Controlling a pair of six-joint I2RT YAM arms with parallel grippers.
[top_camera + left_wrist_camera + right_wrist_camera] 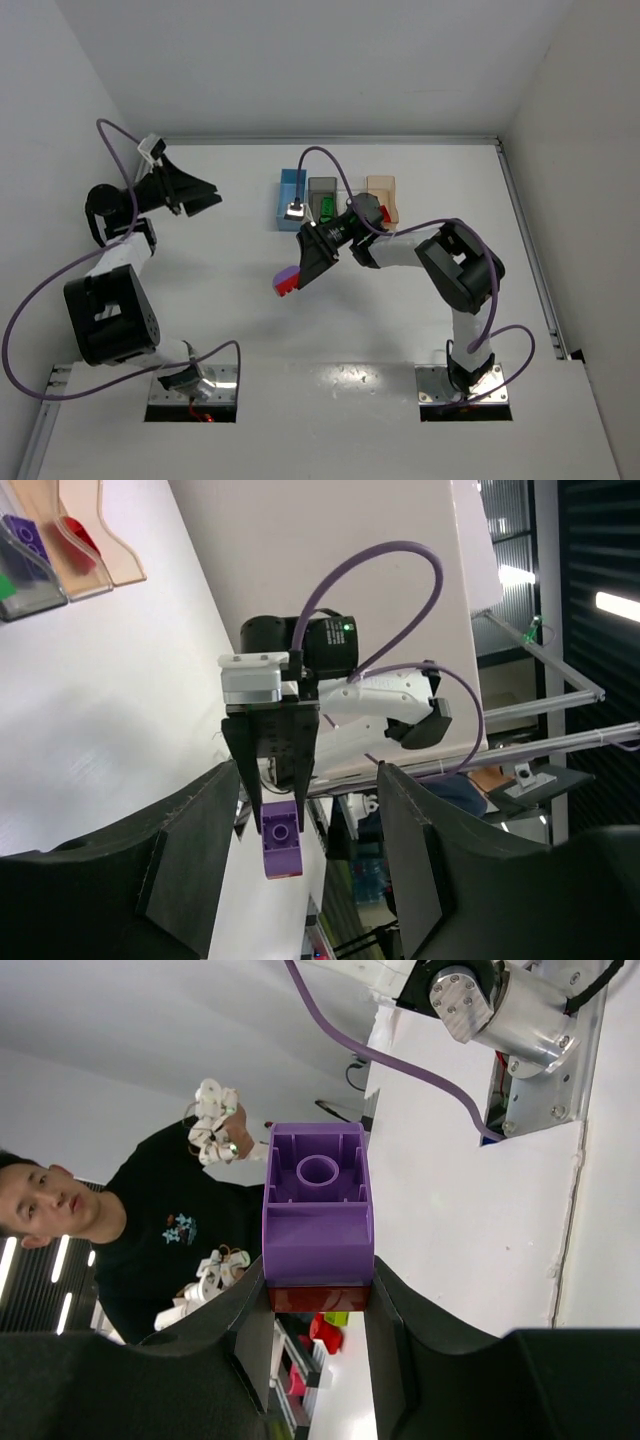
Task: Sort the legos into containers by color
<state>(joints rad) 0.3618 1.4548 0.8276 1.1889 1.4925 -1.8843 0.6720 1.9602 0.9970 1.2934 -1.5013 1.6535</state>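
My right gripper (292, 276) is shut on a purple lego (318, 1205) that is stuck onto a red lego (318, 1297), and holds the pair above the table's middle. The pair also shows in the left wrist view (281, 840). My left gripper (207, 195) is open and empty, raised at the far left and facing the right gripper. The blue bin (290, 190), the dark grey bin (322, 186) with a green lego (325, 207) in it, and the pale orange bin (381, 186) with a red lego (384, 212) stand in a row at the back. The clear bin (30, 560) holds a purple lego (20, 532).
The right arm (400, 245) reaches across in front of the bins and hides most of the clear one in the top view. White walls close the table at the left, back and right. A person (110, 1220) shows beyond the table in the right wrist view.
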